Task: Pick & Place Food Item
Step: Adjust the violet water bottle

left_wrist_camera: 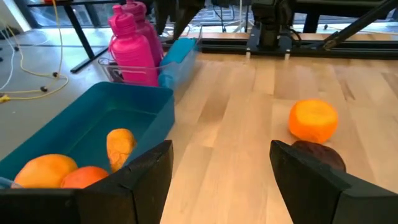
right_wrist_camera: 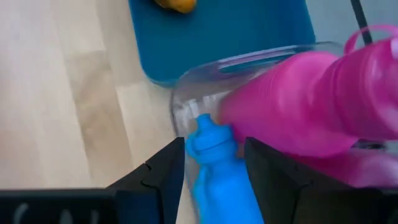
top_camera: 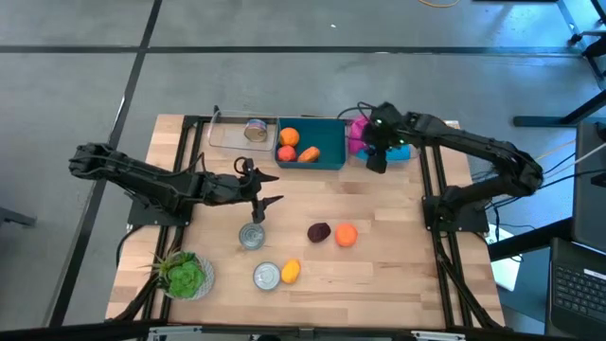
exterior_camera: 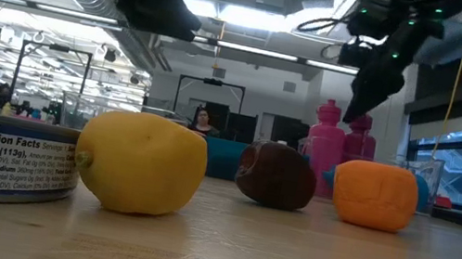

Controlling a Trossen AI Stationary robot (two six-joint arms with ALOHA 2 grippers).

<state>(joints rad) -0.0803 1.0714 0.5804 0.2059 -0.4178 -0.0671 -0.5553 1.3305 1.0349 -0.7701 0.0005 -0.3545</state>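
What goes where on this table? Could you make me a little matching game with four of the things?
Things:
1. lemon
2. pink bottle
3. green leafy plant
4. dark red fruit

Places:
A. in the clear container beside the blue bin
B. beside the orange on the open wood
C. at the table's near left corner
D. next to a tin can at the near edge

Pairs: 1-D, 2-A, 3-C, 4-B

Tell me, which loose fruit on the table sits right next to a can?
The yellow lemon, touching the can at the front. The orange and dark plum sit farther off.
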